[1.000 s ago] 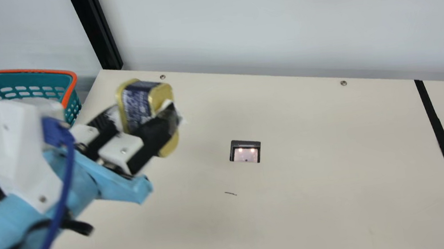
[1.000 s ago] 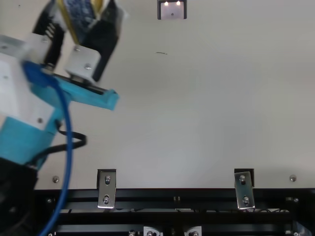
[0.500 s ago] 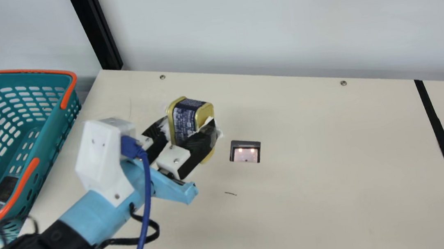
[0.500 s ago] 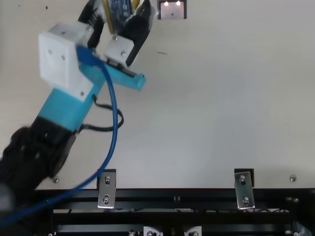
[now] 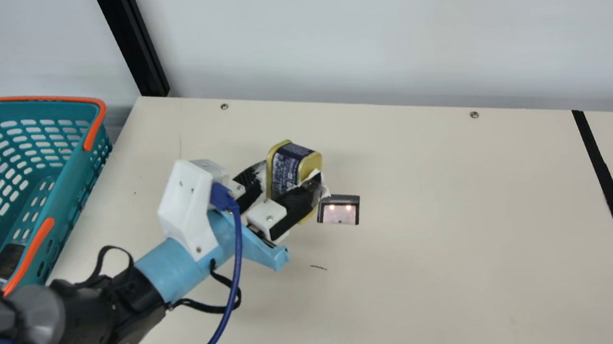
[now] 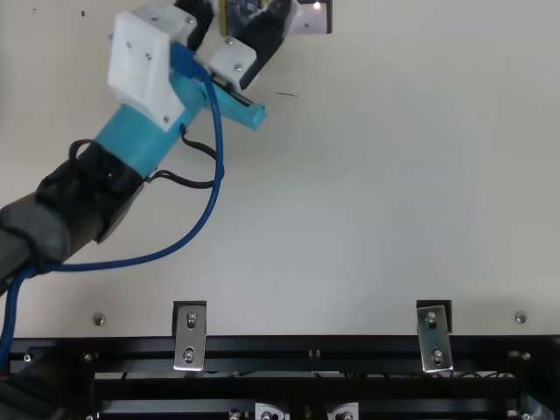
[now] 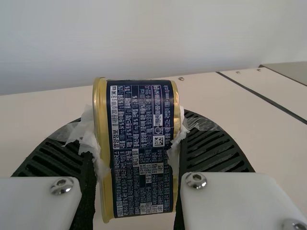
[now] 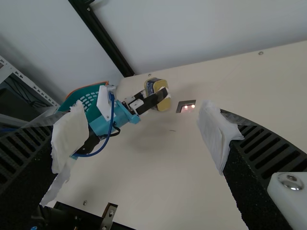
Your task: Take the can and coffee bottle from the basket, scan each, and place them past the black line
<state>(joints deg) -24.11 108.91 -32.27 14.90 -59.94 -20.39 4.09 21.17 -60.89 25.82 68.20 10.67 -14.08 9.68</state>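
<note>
1. One printed side of the can [image 7: 140,148] is faced squarely by the left wrist view; a gold end is revealed in the main view.
2. By its ends, the can is pinched in the left gripper [image 5: 291,182], closed only to its width, near the scanner [image 5: 339,213].
3. Its long axis is held roughly upright, slightly tilted, its gold ends turned toward the fingers.
4. In the right wrist view, the right gripper [image 8: 136,136] is spread wide, nothing held.
</note>
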